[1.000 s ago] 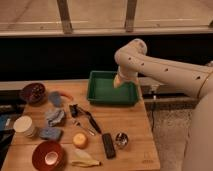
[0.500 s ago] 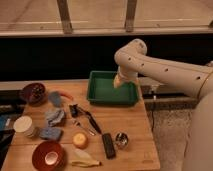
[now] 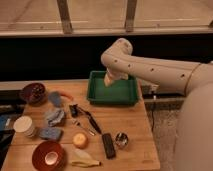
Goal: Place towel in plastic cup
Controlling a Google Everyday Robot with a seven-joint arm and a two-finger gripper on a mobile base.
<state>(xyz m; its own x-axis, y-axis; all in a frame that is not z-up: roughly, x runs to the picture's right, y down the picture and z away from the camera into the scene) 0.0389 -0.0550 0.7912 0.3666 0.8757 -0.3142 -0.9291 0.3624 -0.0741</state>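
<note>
Hovering above the green tray point(image 3: 114, 101) at the back of the table point(image 3: 135, 125), the gripper point(image 3: 110, 82) has its fingers spread apart with nothing between them. It is well apart from both task things. The towel point(image 3: 55, 116) lies crumpled on the wood, between the plastic cup point(image 3: 55, 98) behind it and the blue sponge point(image 3: 50, 133) just in front.

The main risk is a wrong pick. The sponge is close to the towel and much the same colour, so a descent slightly too far forward could close on it instead. A shallow pinch on the soft cloth could also come up empty. The cup seems to lie on its side, though I cannot be sure from this angle. If so, it could roll or skid away when the cloth is pushed in. The dark utensils point(image 3: 87, 118) lie close to the reach across and could be knocked.
</note>
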